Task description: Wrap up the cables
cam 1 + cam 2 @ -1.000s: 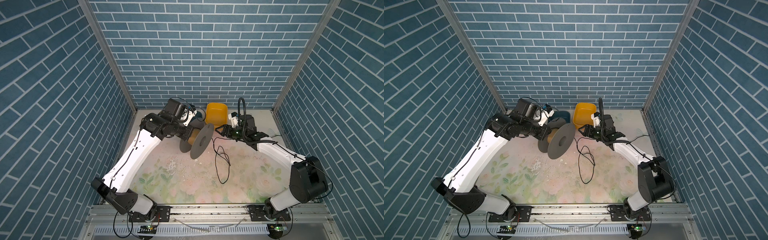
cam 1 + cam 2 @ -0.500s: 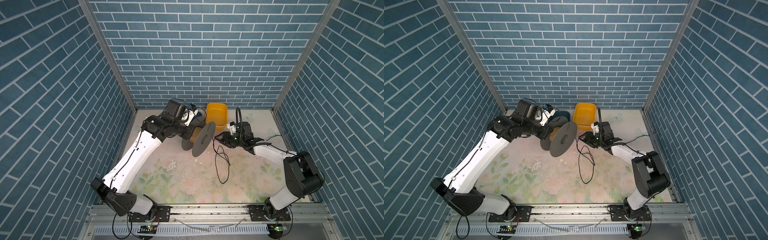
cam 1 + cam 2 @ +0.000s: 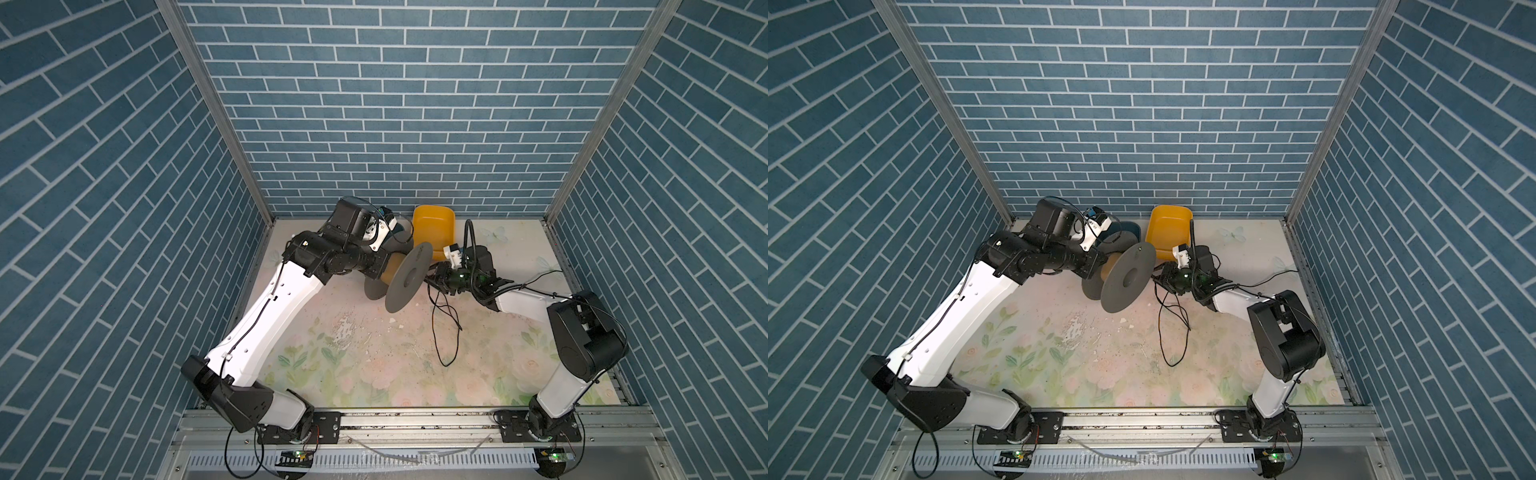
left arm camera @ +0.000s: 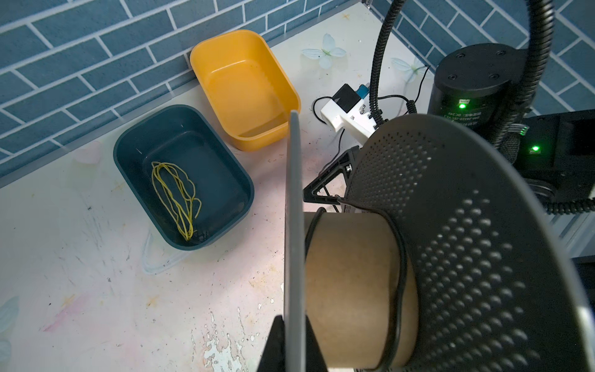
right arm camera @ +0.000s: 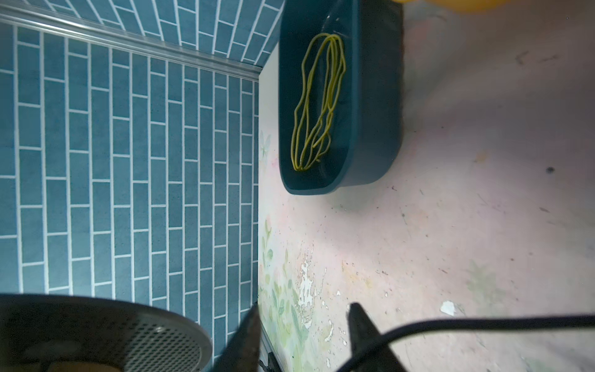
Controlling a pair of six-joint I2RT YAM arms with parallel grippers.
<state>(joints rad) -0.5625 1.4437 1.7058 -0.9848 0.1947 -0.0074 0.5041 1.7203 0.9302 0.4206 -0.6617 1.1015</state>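
Left side: left pincer (image 4: 294, 348) clenched on the edge of one grey flange of the spool (image 3: 407, 276), holding it off the tabletop (image 3: 353, 357) with the axle roughly level. Cardboard core bare but for a turn or so of the black cable (image 4: 401, 257), lying close against the perforated flange.

Behind the spool, by the back wall: dark blue bin (image 4: 128, 141) with a bundle of yellow strands (image 4: 175, 199) inside; yellow bin (image 4: 244, 90) just beside it, nothing in it.

Right of the spool: right pincer (image 5: 304, 309) low and near the flange, fingers apart with tabletop showing between them. The cable crosses by one finger; nothing pinched that I can see. Whether the strand sits inside the gap, cannot tell.

Further right and nearer the rail: the cable's slack hangs from the spool area and lies in loose loops on the tabletop in both top views.

Judgement: winding barely begun; step in hand is taking hold of the strand near the spool. To do it well:
- get the strand squarely between the pads before closing; it is very thin and could slip out
- grip close to the core, so little slack hangs between
- lead each turn inside the flanges, under light tension
- hold the spool steady; watch that the loops don't knot.
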